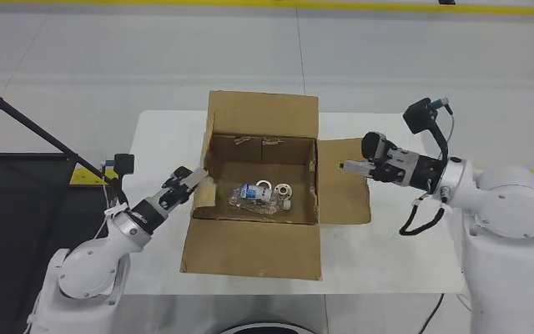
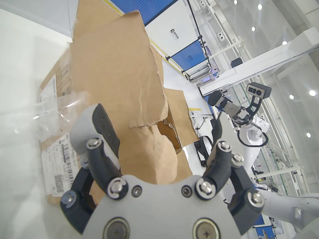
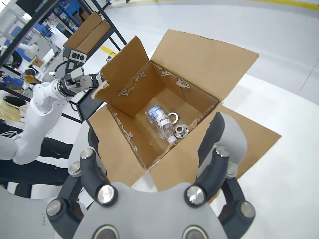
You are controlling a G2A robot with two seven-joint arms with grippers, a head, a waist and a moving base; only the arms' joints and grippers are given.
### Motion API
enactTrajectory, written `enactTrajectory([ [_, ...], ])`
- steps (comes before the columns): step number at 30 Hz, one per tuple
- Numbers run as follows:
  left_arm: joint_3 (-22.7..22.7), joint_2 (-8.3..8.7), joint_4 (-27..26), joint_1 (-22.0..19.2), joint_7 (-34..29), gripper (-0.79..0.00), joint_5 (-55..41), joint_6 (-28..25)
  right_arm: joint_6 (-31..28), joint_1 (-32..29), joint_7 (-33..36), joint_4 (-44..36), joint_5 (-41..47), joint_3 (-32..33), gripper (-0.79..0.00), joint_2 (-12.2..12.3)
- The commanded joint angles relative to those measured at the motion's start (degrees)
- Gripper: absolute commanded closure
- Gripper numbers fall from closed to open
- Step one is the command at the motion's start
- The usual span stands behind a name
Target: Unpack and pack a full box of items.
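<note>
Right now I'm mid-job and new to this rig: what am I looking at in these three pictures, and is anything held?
It is a two-armed robot at a white table. The top view looks down from above its arms; the other two come from a camera on each wrist. On the table stands an open cardboard box, holding a plastic bottle, a metal ring and a metal flange. The left gripper is open with the box's torn side flap between its fingers. The right gripper is open above the opposite flap, holding nothing.
</note>
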Motion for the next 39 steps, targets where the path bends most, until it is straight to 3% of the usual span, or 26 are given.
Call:
enactTrajectory([
  [1,1.30,0.10,0.31,-0.80,-0.75,-0.785,0.97,0.65,-0.01,-0.31,1.35,2.28,2.82,2.30,-0.785,0.43],
  [8,4.51,0.41,2.05,-3.51,-2.70,-0.785,2.87,3.19,1.27,-0.02,5.88,11.57,7.95,4.73,-0.785,1.71],
  [19,7.61,0.86,4.07,-5.62,-4.16,-0.785,5.02,5.87,1.28,5.90,10.26,24.21,8.81,-4.74,-0.785,2.24],
  [30,7.66,1.28,4.07,-5.29,-3.14,-0.785,4.55,5.95,-1.60,10.18,14.36,24.75,23.50,-10.18,-0.785,2.17],
  [39,7.75,1.59,4.11,-4.59,-2.28,-0.785,3.84,5.40,-2.54,11.34,6.32,21.11,22.38,-19.14,-0.785,1.14],
])
